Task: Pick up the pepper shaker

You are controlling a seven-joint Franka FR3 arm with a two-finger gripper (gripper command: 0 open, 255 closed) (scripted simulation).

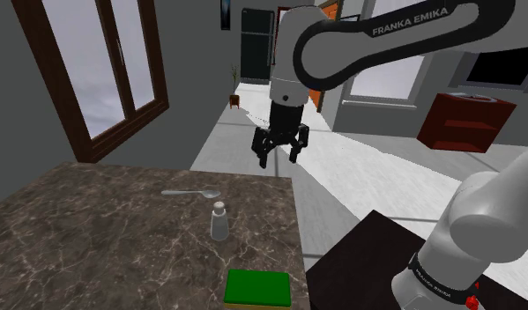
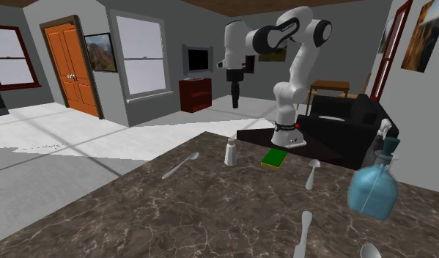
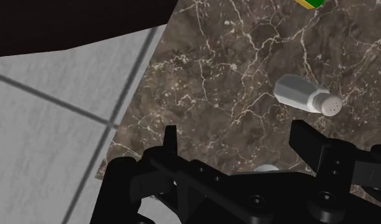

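On my screens I see two containers. The pepper shaker (image 1: 219, 221) is a small pale bottle with a white perforated cap, and it stands upright on the marble counter (image 1: 77, 238), between a spoon (image 1: 190, 192) and a green sponge (image 1: 257, 288) with a yellow underside. It touches neither of them. I cannot see what is inside it. The second container is a blue glass bottle (image 2: 372, 192) with a stopper, which stands near the second exterior view's right edge, well apart from the shaker. It looks translucent, but I cannot tell its content.

The gripper (image 1: 280, 150) hangs in the air, high above the counter, near the counter's far edge in the shoulder view. Its two black fingers (image 3: 170, 133) stand wide apart. They hold nothing and touch nothing. In the wrist view the shaker is outside the gap, off to one finger's side, with only marble and part of a spoon between the fingers.

The counter is dark brown marble with light veins. Three more spoons (image 2: 312, 174) lie on it, near the blue bottle. The arm's black stand (image 1: 359, 264) is just beside the counter. The floor (image 1: 244, 132) has pale tiles. In the room I see an orange door (image 2: 69, 66), a tall window (image 2: 141, 55), a red cabinet (image 2: 195, 94) and a black sofa (image 2: 349, 117).
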